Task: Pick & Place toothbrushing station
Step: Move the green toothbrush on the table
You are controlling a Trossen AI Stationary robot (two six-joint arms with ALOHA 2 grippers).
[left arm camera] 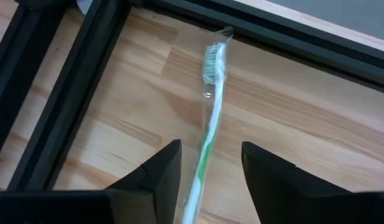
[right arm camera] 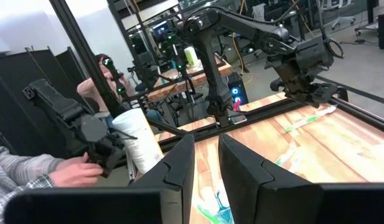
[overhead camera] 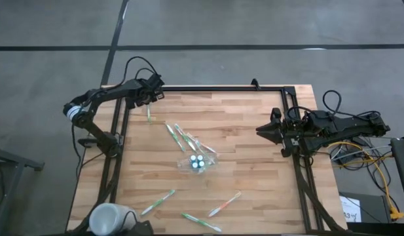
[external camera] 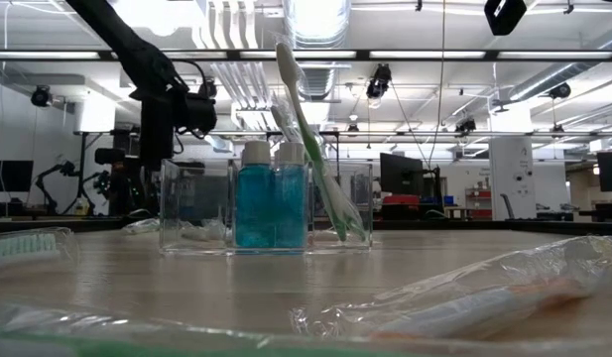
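Note:
The toothbrushing station point(overhead camera: 198, 162) is a clear holder standing mid-table with blue tubes point(external camera: 271, 203) and two toothbrushes leaning in it. At the far left corner a wrapped green-and-white toothbrush point(left arm camera: 211, 93) lies flat on the wood. My left gripper point(left arm camera: 210, 155) hangs open over its handle end, tilted down, one finger on either side, apart from it. My right gripper point(overhead camera: 259, 129) waits level at the table's right side, a narrow empty gap between its fingers point(right arm camera: 179, 168).
More wrapped toothbrushes lie beside the holder point(overhead camera: 182, 136) and near the front edge point(overhead camera: 157, 202) point(overhead camera: 224, 204) point(overhead camera: 202, 221). A frosted white cup point(overhead camera: 110, 219) stands at the near left corner. The black frame rail point(left arm camera: 67, 93) runs close to my left gripper. A person sits beyond the table.

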